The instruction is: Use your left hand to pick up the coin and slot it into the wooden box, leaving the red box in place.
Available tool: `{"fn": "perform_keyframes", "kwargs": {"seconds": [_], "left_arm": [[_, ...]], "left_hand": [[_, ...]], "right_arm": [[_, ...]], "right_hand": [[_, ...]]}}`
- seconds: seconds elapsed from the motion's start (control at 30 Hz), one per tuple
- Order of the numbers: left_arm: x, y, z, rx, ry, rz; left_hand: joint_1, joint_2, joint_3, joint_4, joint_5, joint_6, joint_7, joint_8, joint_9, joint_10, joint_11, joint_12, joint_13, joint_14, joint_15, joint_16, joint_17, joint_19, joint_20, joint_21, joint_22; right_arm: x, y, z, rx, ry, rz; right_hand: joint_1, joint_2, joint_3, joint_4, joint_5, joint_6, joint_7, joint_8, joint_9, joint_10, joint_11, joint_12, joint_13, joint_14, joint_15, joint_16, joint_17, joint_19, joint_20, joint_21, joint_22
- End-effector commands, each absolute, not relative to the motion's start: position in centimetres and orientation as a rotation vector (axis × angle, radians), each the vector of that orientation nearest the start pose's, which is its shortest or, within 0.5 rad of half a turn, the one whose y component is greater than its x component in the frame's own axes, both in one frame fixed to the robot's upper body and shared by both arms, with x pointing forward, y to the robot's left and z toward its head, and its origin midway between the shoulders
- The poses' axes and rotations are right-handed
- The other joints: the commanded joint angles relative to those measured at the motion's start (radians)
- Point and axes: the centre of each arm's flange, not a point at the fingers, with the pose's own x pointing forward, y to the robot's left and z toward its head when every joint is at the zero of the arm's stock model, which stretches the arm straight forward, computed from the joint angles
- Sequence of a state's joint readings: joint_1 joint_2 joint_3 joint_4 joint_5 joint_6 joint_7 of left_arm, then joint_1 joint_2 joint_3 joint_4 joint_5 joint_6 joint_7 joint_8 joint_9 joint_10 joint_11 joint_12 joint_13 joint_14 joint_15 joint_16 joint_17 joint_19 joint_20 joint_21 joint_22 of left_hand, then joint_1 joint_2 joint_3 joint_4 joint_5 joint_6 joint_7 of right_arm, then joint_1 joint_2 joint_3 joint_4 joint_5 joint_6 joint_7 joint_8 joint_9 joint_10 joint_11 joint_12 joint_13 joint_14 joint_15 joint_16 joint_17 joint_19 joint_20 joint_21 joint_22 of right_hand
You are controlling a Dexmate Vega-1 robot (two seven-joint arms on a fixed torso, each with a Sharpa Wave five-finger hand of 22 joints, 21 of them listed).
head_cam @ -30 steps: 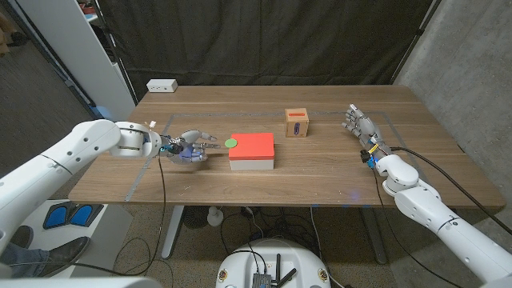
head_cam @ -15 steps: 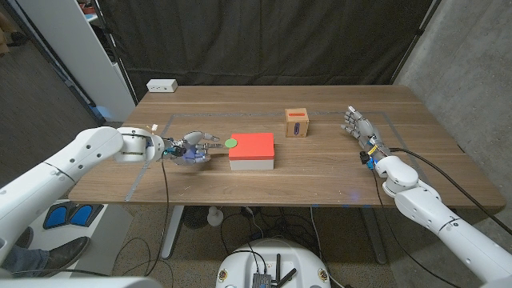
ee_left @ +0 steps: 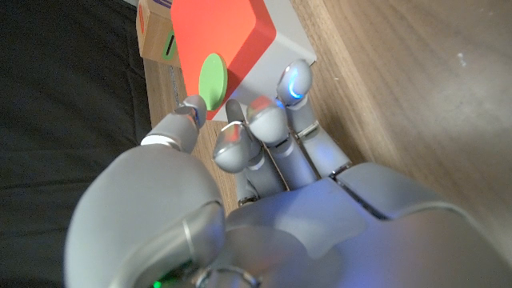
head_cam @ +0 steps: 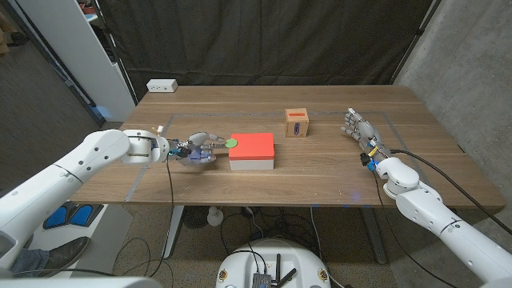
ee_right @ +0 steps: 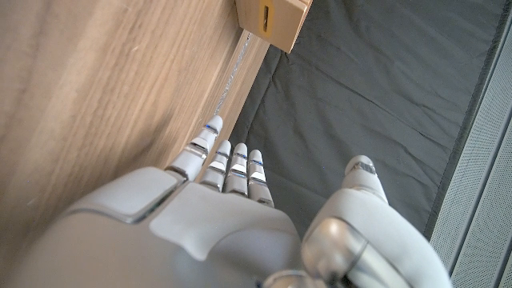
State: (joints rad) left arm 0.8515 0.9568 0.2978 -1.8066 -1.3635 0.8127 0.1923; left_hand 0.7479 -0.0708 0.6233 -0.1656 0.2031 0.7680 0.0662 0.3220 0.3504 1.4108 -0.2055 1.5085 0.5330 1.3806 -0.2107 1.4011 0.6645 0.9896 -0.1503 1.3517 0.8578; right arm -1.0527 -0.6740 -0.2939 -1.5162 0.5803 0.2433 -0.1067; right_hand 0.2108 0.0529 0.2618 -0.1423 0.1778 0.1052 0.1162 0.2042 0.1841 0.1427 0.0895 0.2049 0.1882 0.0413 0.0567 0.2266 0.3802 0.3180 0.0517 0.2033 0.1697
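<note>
Coin (head_cam: 231,142) (ee_left: 211,79): green disc, lying flat on the top face of the red box (head_cam: 253,147) (ee_left: 220,36), at the corner nearest the robot's left arm. The box has a red top and white sides and sits on the table (head_cam: 320,168) near the middle.

Left hand (head_cam: 196,149) (ee_left: 240,172): just beside that corner of the red box, fingers reaching toward it. In the left wrist view the fingers (ee_left: 294,84) are loosely spread; one fingertip lies at the edge of the coin, another against the white side of the box. Whether any fingertip actually touches the coin cannot be told. The hand holds nothing.

Wooden box (head_cam: 297,123) (ee_left: 156,32) (ee_right: 272,20): stands on the table beyond the red box, toward the robot's right, well apart from the coin. A dark slot shows on its near face, a red mark on its top face.

Right hand (head_cam: 358,125) (ee_right: 232,172): at the table's right side, well apart from both boxes, fingers extended side by side, holding nothing.

White power strip (head_cam: 162,85): at the table's far left corner.
</note>
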Motion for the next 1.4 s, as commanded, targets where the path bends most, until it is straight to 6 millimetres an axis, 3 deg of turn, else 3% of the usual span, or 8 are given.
{"fn": "perform_keyframes", "kwargs": {"seconds": [0.03, 1.4], "left_arm": [[57.5, 30.2, -3.2, -0.035, 0.293, -0.336], [56.8, 28.3, -3.0, -0.012, 0.305, -0.340]], "left_hand": [[0.006, 0.011, 0.007, -0.003, 0.001, 0.011, 0.000, 0.006, 0.001, -0.005, -0.001, -0.001, 0.005, 0.003, -0.001, 0.002, 0.008, -0.006, -0.063, 0.006, 0.000], [0.007, 0.055, 0.026, -0.001, 0.006, 0.059, -0.006, 0.029, 0.015, -0.009, -0.001, -0.025, -0.007, -0.004, -0.002, -0.016, 0.011, -0.031, -0.062, 0.022, -0.037]], "right_arm": [[60.5, -33.9, -6.4, -0.091, -0.549, 0.080], [60.3, -35.1, -8.1, -0.043, -0.545, 0.064]], "right_hand": [[0.005, -0.001, 0.003, 0.001, -0.003, 0.005, 0.000, -0.002, 0.001, 0.014, -0.001, -0.001, 0.002, 0.008, 0.007, 0.002, 0.002, 0.007, 0.001, -0.002, 0.006], [0.004, 0.000, 0.001, 0.002, -0.003, 0.014, -0.005, -0.003, 0.001, 0.021, 0.000, -0.002, 0.004, 0.011, 0.012, 0.003, 0.000, 0.010, 0.005, -0.003, 0.006]]}}
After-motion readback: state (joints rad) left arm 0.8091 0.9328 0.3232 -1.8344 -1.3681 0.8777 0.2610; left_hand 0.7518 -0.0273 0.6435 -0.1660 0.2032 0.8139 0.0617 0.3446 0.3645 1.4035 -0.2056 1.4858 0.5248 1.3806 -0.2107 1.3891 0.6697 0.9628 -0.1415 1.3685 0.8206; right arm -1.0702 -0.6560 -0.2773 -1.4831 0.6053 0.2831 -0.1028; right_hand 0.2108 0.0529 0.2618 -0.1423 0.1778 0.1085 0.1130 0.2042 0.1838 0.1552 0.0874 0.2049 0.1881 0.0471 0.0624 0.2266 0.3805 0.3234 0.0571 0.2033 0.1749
